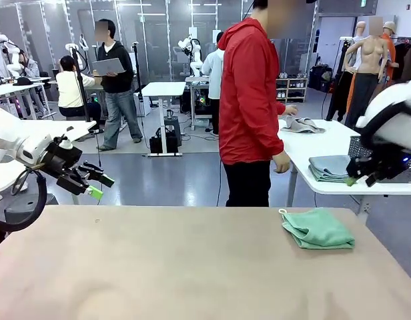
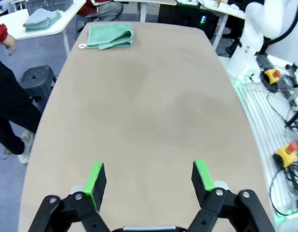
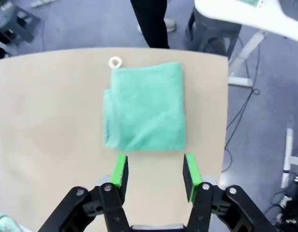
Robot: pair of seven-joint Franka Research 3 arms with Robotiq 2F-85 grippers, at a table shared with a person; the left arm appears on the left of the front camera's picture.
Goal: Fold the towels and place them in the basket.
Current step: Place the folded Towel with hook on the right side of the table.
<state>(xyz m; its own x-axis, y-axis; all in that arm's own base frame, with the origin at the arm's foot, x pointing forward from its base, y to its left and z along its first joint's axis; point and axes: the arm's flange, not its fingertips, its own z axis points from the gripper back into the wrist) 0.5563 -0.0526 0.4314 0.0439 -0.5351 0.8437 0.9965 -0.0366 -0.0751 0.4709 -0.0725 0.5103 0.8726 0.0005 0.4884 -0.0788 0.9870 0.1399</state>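
The mint green towel (image 3: 145, 106) lies folded into a compact rectangle near the far right corner of the tan worktop (image 1: 159, 267). Its small white loop (image 3: 114, 62) pokes out at the corner furthest from the right arm.

The right claw (image 3: 155, 171) is moving towards the towel, still well above the worktop. Its jaws are partly open with nothing between them. The left claw (image 2: 149, 176) hangs well away over the other end of the worktop, spread wide and also empty.

A dark wire-mesh basket (image 1: 357, 145) seems to stand on a second, white worktop (image 1: 305, 150) beyond, half hidden by the right arm. A stack of grey-blue towels (image 1: 329, 167) sits beside it, and a person in a red jacket (image 1: 249, 93) stands there.

The towel looks like light, limp terry cloth with a rough nap, so it should not slip from the green pads. It has no stiffness, though, and the layers will sag and fall open if only the top 1 is caught.

The safest hold is probably a deep pinch across the rounded fold nearest the right claw, taking every layer at once. The loop and the loose layered edges look like poor places to grip.
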